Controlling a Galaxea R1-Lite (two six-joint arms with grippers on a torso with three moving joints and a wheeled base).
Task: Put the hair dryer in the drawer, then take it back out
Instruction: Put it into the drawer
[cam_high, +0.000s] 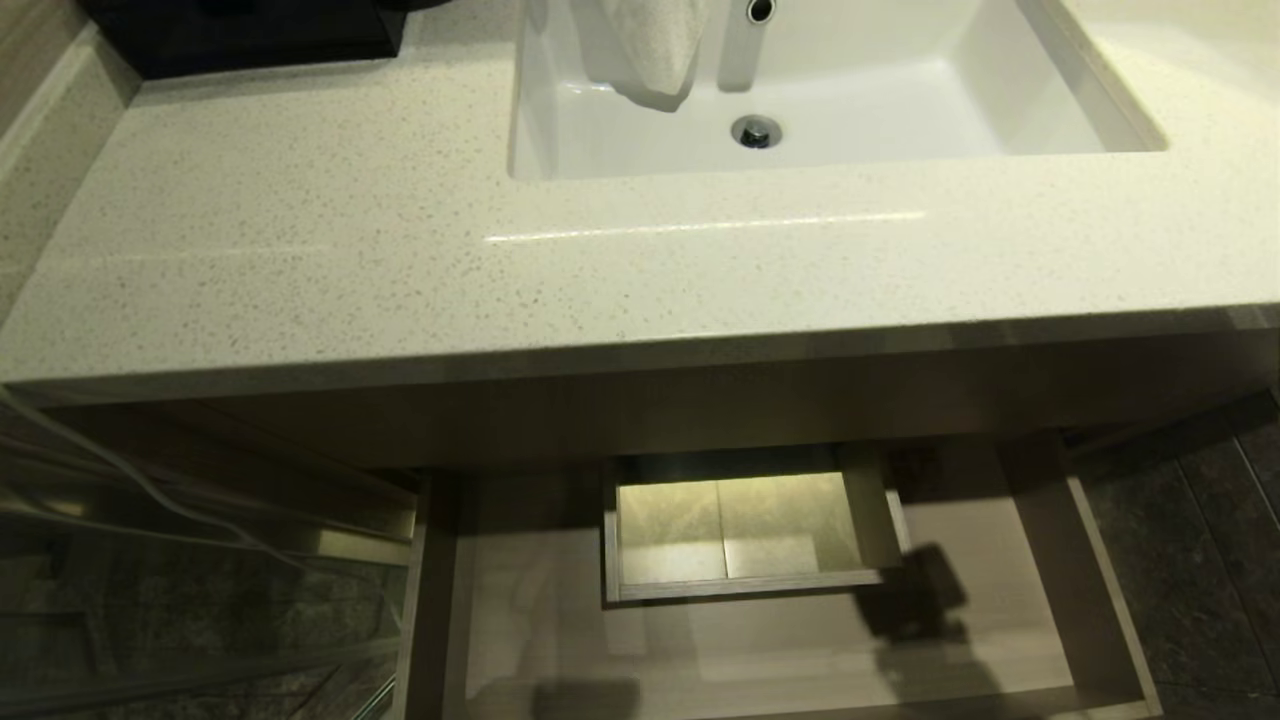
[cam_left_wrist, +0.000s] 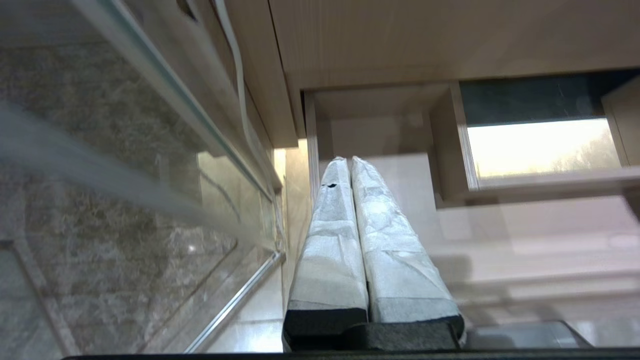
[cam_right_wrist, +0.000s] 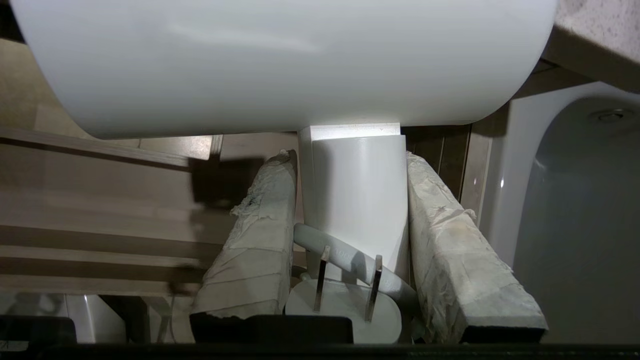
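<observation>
Two taped right gripper (cam_right_wrist: 350, 220) fingers clamped on the dryer (cam_right_wrist: 295, 60) handle, plug (cam_right_wrist: 345, 310) tucked between them, left gripper (cam_left_wrist: 350, 165) closed and empty, drawer (cam_high: 1090, 600) open at six o'clock below the counter (cam_high: 400, 250).

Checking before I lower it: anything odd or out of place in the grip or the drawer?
Yes. The hair dryer's plug is wedged in the right pincer beside the hair dryer handle, prongs exposed. A loose cord trails left of the open drawer. Left pincer shut, idle.
</observation>
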